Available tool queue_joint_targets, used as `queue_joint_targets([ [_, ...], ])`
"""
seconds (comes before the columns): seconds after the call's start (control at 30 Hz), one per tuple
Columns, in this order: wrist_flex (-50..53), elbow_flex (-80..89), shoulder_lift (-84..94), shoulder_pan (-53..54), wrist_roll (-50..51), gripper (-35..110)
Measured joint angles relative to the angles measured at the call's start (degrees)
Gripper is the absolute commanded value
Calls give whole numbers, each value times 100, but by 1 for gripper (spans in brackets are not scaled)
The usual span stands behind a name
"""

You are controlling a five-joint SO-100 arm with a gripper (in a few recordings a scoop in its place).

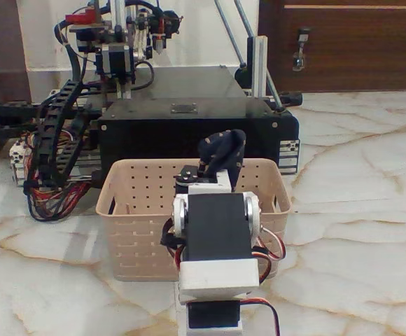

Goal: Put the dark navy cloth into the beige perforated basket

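The dark navy cloth [220,148] is held up in the air above the far rim of the beige perforated basket [133,203], roughly over the middle of its back wall. It appears to be clenched in the tool [217,162], whose fingers are largely hidden behind the arm's own servo blocks, so the grip is judged from the cloth hanging free of any support. The cloth is kept high so that it clears the rim before release. The basket stands on the marble floor [357,231], directly in front of the arm's base, which places its opening within easy reach. Just behind the basket stands 1 big black machine box [189,119]. The cloth is judged not yet dropped; release over the opening remains.
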Motion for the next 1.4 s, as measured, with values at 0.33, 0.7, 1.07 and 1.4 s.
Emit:
queue_joint_targets([
  [0.33,0,0,105,571,-141,0],
  [0.7,185,-255,-35,466,-18,0],
  [1.07,2435,-3094,-940,281,958,0],
  [1.4,5054,-6038,-2522,62,2716,0],
])
